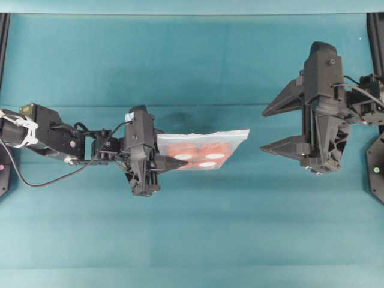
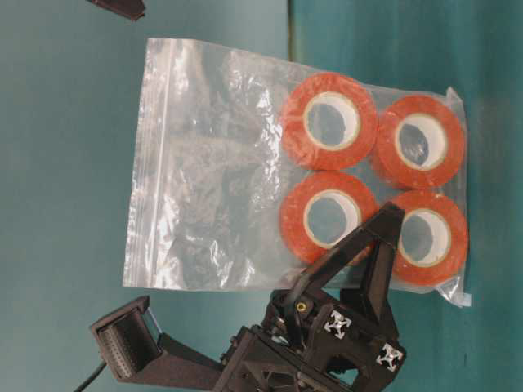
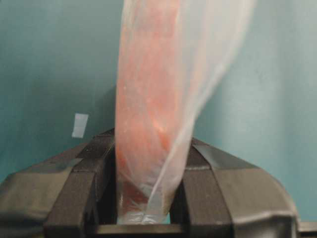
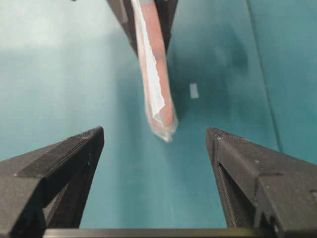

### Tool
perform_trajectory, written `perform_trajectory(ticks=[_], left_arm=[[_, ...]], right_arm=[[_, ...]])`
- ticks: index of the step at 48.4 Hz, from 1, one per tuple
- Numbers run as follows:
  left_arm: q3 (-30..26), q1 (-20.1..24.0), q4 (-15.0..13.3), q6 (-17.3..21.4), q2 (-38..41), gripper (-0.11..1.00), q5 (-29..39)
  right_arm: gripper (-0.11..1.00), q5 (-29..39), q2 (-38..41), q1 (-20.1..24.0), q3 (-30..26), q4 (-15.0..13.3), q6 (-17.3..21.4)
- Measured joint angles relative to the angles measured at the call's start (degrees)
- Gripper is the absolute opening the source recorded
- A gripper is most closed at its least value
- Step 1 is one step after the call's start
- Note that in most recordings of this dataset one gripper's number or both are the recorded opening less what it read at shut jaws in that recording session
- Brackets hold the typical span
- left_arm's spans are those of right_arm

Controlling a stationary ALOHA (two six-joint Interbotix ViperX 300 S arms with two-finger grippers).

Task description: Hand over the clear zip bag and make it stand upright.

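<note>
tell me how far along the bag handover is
Done: the left tool has lifted the clear zip bag and grips it at one end, with the orange rolls showing inside.
In hand: the bag is held out toward the right tool, which waits wide open with a clear gap to the bag's free end.
Left: the right tool must take it, the left let go, and the bag be stood upright on the table.
</note>
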Motion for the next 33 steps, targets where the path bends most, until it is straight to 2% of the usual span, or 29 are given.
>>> perform_trajectory(ticks=[33], left_arm=[[0.0, 0.0, 0.0, 0.0, 0.0, 0.24, 0.0]], right_arm=[[0.87, -0.4, -0.1, 0.0, 0.6, 0.0, 0.0]])
